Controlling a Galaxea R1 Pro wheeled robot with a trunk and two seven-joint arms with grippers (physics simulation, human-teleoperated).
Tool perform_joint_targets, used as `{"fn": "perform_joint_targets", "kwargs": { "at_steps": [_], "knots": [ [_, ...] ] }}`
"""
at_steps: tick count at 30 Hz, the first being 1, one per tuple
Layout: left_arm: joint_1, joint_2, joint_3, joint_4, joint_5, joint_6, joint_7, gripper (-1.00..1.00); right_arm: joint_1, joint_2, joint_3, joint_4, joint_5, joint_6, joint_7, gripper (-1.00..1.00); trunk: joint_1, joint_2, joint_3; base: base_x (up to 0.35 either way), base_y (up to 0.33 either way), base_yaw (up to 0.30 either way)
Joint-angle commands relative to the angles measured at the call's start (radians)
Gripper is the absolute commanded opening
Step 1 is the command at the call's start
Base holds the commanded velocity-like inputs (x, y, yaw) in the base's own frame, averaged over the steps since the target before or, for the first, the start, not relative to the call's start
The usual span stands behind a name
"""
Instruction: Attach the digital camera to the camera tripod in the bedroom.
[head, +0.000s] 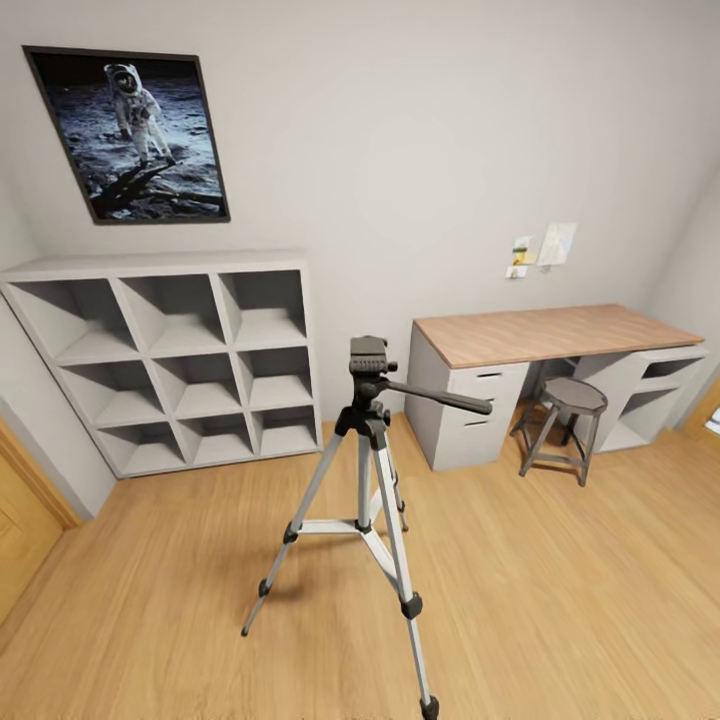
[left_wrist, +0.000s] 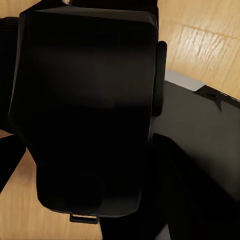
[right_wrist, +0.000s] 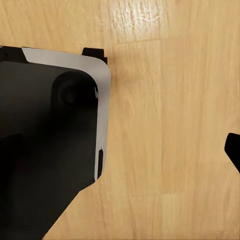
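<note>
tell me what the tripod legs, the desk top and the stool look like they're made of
Camera tripod legs: silver metal by their pale sheen, with matte black joints and feet, likely plastic or rubber. Desk top: warm brown wood or wood laminate, faint grain, over a plain grey base. Stool: dull grey throughout, maybe painted metal; hard to tell.

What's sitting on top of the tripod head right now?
Nothing: the camera tripod head is bare, with its pan handle sticking out. No camera is mounted. Its top plate's surface is visible.

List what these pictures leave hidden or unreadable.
- Tripod: nearest foot cut off by the head view's bottom edge.
- Wall notes: too small to read, head view.
- Left wrist view: a dark bulky shape blocks most of the floor; unidentifiable.
</note>
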Motion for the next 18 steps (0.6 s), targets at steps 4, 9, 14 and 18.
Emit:
{"fn": "perform_joint_targets", "kwargs": {
  "at_steps": [4,9,14,18],
  "knots": [
    [-0.001,0.0,0.001,0.0,0.002,0.003,0.001,-1.0,-0.001,0.0,0.002,0.001,0.007,0.001,0.002,1.0,0.0,-0.002,-0.008,0.0,0.0,0.001],
    [-0.001,0.0,0.001,0.0,0.002,0.003,0.001,-1.0,-0.001,0.0,0.002,0.001,0.007,0.001,0.002,1.0,0.0,-0.002,-0.016,0.0,0.0,0.0],
    [-0.001,0.0,0.001,0.0,0.002,0.003,0.001,-1.0,-0.001,0.0,0.002,0.001,0.007,0.0,0.002,1.0,0.0,-0.002,-0.024,0.0,0.0,0.0],
    [-0.001,0.0,0.001,0.0,0.002,0.003,0.001,-1.0,-0.001,0.001,0.002,0.001,0.007,0.001,0.002,1.0,0.0,-0.002,-0.031,0.0,0.0,0.0]
  ]
}}
